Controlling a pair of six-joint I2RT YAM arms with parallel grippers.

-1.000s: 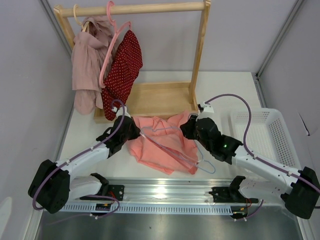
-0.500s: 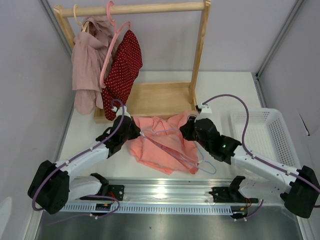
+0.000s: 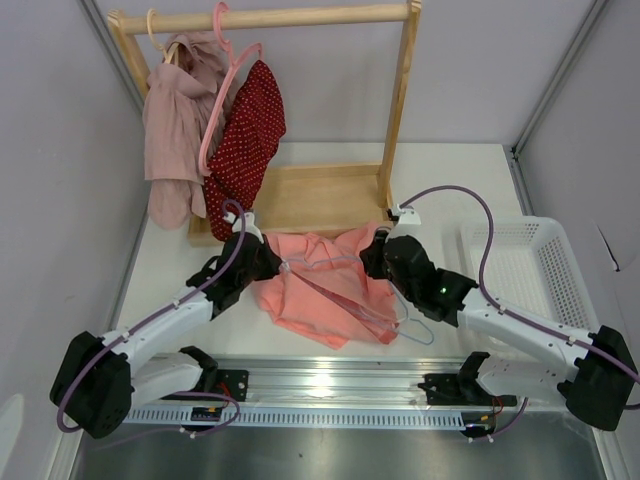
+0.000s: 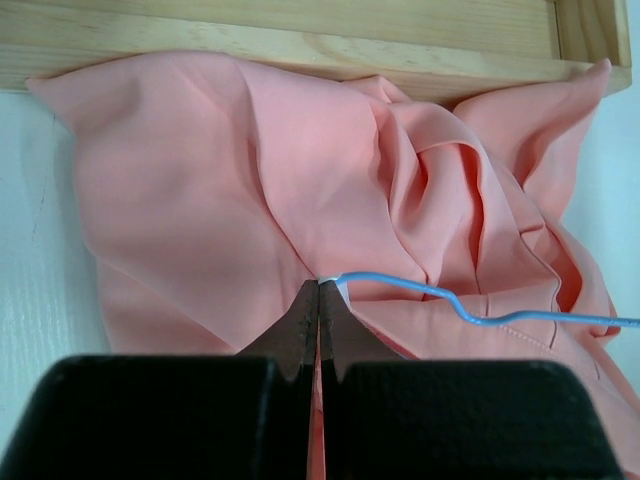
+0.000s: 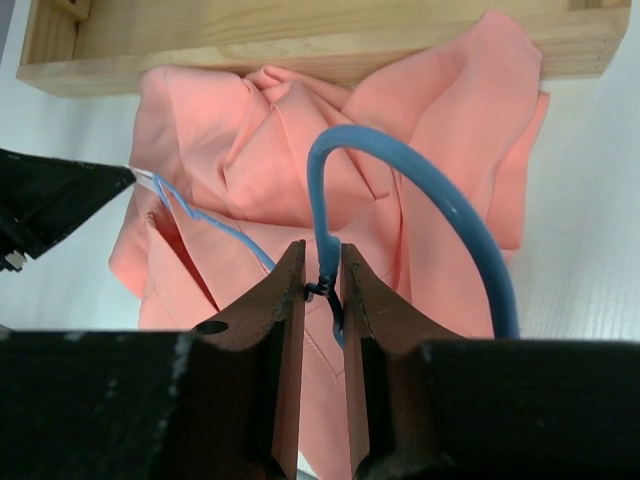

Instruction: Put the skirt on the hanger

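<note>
The salmon-pink skirt (image 3: 315,295) lies crumpled on the table in front of the rack's base; it also shows in the left wrist view (image 4: 240,170) and the right wrist view (image 5: 440,110). The light-blue wire hanger (image 3: 345,300) rests on and partly in the skirt. My left gripper (image 3: 281,265) is shut on one shoulder end of the hanger (image 4: 400,287). My right gripper (image 3: 372,262) is shut on the hanger's twisted neck (image 5: 323,286), and the hook (image 5: 430,185) arches up in front of it.
A wooden rack (image 3: 400,100) with a tray base (image 3: 320,195) stands behind. On it hang a mauve-pink garment (image 3: 175,120), a dark red dotted garment (image 3: 245,140), a pink hanger (image 3: 225,90) and a cream hanger (image 3: 153,30). A white basket (image 3: 565,285) sits at the right.
Both grippers have barely moved, still holding the hanger. The skirt has barely shifted.
</note>
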